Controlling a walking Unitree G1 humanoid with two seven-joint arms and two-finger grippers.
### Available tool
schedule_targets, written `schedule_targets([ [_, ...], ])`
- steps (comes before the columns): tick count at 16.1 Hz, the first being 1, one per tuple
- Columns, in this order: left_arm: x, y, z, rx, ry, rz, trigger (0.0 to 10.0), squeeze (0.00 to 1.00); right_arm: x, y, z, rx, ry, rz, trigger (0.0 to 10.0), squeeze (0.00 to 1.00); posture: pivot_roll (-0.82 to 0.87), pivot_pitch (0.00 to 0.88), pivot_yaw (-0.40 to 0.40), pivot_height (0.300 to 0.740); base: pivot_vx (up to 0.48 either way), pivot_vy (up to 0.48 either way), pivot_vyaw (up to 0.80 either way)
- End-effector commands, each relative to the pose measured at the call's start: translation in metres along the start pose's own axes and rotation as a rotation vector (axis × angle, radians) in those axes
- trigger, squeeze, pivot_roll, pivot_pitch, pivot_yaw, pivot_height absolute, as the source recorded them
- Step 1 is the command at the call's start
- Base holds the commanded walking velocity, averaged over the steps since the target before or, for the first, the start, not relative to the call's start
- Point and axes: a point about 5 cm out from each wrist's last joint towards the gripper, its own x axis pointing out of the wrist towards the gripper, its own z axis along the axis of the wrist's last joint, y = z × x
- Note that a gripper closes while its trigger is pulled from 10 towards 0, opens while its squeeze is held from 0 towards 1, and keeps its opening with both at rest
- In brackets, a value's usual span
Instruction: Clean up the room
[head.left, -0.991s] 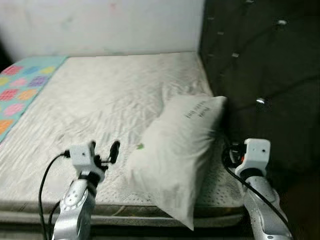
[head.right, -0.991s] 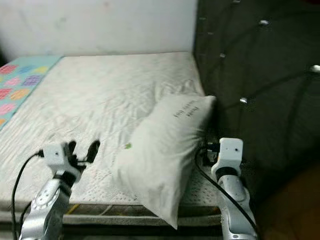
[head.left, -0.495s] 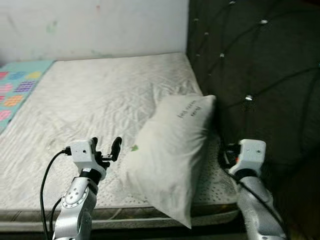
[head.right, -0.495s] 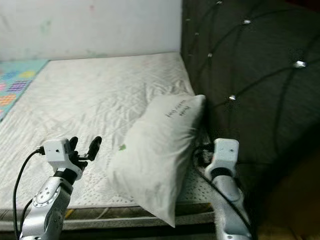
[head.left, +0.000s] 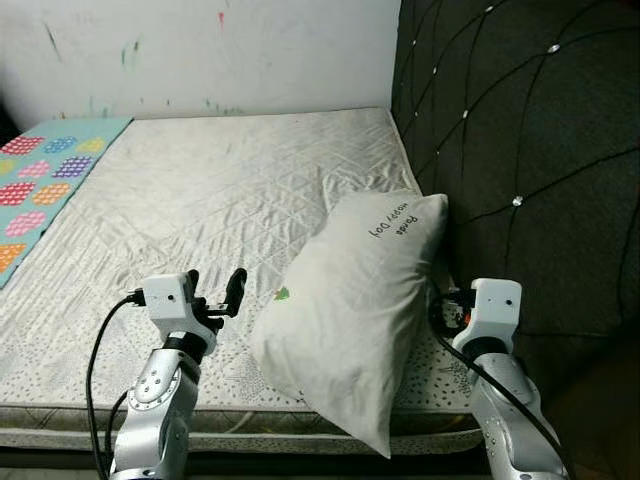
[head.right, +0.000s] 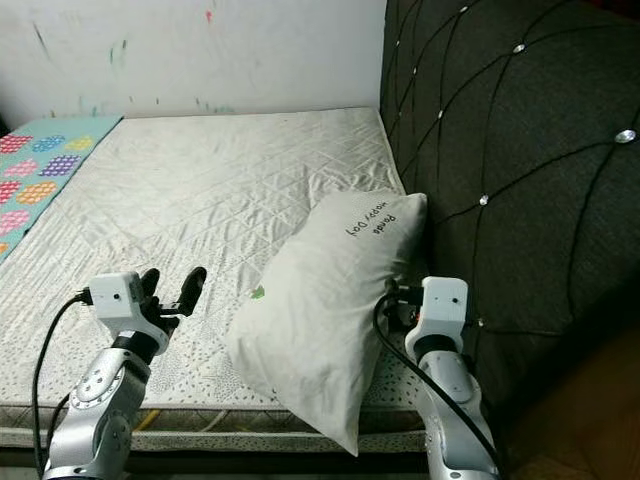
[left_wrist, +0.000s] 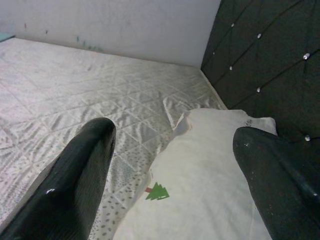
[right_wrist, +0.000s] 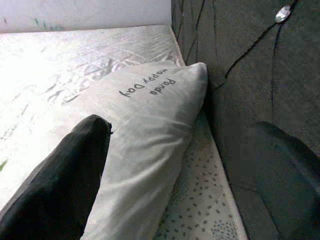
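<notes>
- Pillow (head.left: 355, 320): we log one white pillow lying on the bed (head.left: 200, 200), its far end leaning against the dark padded headboard (head.left: 520, 150) and its near corner hanging past the mattress edge. Black lettering is printed near its far end, and a small green tree mark (left_wrist: 158, 191) sits on the side facing our left arm.
- Left hand (head.left: 215, 295): we hold it raised over the mattress, just beside the pillow but not touching it. Its two black fingers (left_wrist: 75, 170) are spread apart with nothing between them.
- Right hand (right_wrist: 180, 165): we hold it at the pillow's headboard side, raised over the mattress. Its fingers are parted; one finger (right_wrist: 60, 175) is on the pillow's side but clear of it and the other sits by the headboard, with nothing between them.
- Bed: bare quilted white mattress, creased around the middle.
- Blanket (head.left: 40, 185): teal, with coloured spots, lying along the bed's far left side.
- Wall (head.left: 200, 50): white, with a few small paint marks, behind the bed.
</notes>
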Motion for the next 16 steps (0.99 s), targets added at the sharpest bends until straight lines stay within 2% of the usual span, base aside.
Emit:
schedule_targets([
  [1,-0.0001,0.0019,0.0008,0.007,0.007,0.003,10.0,0.0,-0.0006,0.0028,0.0041,0.009,-0.017,0.016,10.0,0.0,-0.27,0.0,0.087,0.74,0.0,0.262,0.0],
  [16,0.0038,0.0017,0.0031,-0.005,-0.006,0.006,10.0,0.0,0.0027,0.0033,0.0109,0.047,-0.046,0.053,10.0,0.0,-0.26,0.0,0.079,0.74,0.0,0.0,0.0],
])
